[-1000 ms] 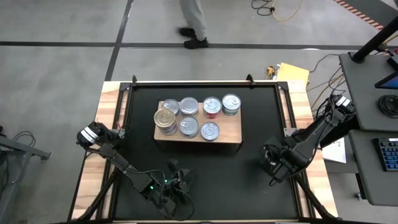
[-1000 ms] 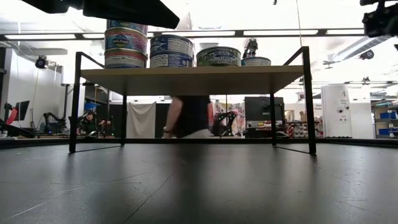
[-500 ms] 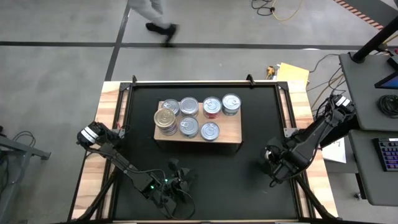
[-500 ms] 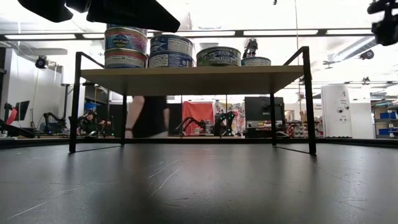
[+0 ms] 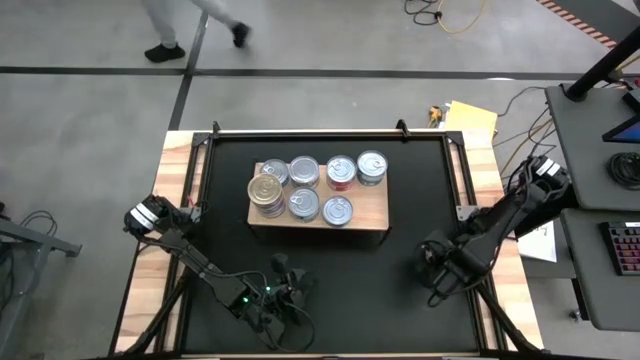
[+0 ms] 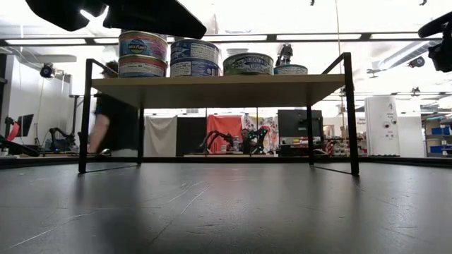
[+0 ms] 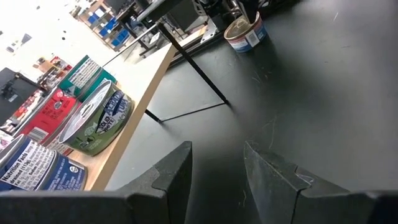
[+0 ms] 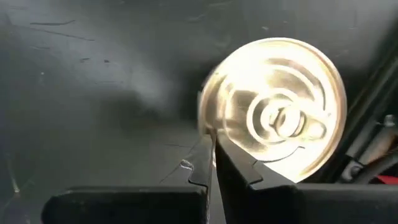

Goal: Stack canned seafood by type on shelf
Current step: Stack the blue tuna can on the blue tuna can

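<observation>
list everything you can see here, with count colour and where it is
light-wood rectangular shelf board: one, pale wood on thin black legs, far middle of the mat
short round metal tins on the shelf: seven tops seen from above, silver or gold lids, some stacked, so the full count is unclear
gold-lidded round tin: one, on the mat right beside the right gripper, off the shelf
black tabletop mat: one, covers the table
yellow flat item: one, floor past the table's far right corner
person: one, on the floor beyond the table
left gripper: open, empty, near edge of the mat
right gripper: shut, empty, right side of the mat
</observation>
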`<state>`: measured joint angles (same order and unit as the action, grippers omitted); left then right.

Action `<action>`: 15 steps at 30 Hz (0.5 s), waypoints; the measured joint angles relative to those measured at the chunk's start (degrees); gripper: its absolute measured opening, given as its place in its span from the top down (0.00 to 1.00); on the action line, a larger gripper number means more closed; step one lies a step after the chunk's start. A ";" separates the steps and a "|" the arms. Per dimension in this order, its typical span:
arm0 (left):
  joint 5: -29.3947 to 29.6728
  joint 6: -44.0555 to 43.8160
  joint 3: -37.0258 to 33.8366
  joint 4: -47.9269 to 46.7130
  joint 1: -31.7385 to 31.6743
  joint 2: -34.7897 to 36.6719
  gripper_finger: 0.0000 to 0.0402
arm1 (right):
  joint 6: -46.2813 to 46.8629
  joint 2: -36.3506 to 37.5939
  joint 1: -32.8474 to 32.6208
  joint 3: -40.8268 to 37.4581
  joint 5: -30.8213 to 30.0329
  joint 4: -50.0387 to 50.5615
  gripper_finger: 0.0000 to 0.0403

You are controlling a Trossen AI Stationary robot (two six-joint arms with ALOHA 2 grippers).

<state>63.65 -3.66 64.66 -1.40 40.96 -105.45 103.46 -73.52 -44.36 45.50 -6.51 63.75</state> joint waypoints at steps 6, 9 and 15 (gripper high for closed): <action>0.44 0.00 -0.07 0.05 -0.22 0.00 0.67 | -2.39 -0.70 0.00 0.05 -0.56 -3.05 0.97; 0.43 -0.02 -0.07 0.10 -0.21 0.00 0.67 | -2.75 -0.82 0.00 0.26 -1.42 -3.18 0.97; 0.45 -1.25 -0.07 0.21 -0.21 0.00 0.67 | -1.21 -0.89 0.00 0.84 -2.31 -0.48 0.97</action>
<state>64.10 -4.92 64.60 -1.19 40.75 -105.45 102.25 -74.41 -44.36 46.34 -8.82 63.27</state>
